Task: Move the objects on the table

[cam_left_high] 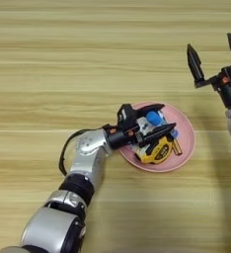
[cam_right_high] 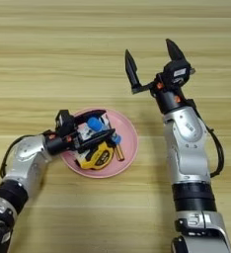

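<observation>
All the small objects lie on the round pink plate (cam_right_high: 130,143). The yellow-black tape measure (cam_right_high: 95,156) is at its front, and the thin brown stick (cam_right_high: 119,152) lies beside that on the right. The blue tube (cam_right_high: 94,123) rests against the white remote (cam_right_high: 103,122) further back. My left gripper (cam_right_high: 101,125) hangs low over the plate, open, one finger behind the tube and remote and one in front of them. I cannot see whether the fingers touch them. My right gripper (cam_right_high: 149,48) is held up beyond the plate's right side, open wide and holding nothing.
The light wooden table (cam_left_high: 63,59) fills the view. My right forearm (cam_right_high: 186,143) stands just right of the plate. My left forearm (cam_left_high: 88,158) reaches in from the lower left.
</observation>
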`<action>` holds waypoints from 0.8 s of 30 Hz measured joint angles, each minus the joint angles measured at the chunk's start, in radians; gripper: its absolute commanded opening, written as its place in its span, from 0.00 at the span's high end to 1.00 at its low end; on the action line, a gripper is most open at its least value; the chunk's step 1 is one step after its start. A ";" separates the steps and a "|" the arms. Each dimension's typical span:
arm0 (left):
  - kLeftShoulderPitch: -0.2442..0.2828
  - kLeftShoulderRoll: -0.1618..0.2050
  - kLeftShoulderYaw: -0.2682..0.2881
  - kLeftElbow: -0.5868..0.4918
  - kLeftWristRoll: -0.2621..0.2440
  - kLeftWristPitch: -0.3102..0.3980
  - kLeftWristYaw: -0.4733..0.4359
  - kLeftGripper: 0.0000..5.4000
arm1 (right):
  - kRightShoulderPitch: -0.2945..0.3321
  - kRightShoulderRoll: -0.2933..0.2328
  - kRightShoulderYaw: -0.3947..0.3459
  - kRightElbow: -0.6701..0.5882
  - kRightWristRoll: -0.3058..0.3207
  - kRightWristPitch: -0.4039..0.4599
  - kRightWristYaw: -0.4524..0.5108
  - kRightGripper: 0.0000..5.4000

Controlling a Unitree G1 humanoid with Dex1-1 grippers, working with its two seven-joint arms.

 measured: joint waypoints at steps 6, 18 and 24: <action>0.043 0.004 -0.005 -0.113 -0.006 0.028 -0.016 0.21 | -0.006 0.000 -0.001 0.003 0.000 -0.001 0.001 0.00; 0.134 0.040 -0.014 -0.472 -0.082 0.127 0.004 0.04 | -0.009 -0.001 -0.003 0.011 0.000 -0.003 0.002 0.00; 0.160 0.058 -0.024 -0.558 -0.108 0.155 0.027 0.00 | -0.009 -0.001 -0.006 0.011 0.002 -0.004 0.007 0.00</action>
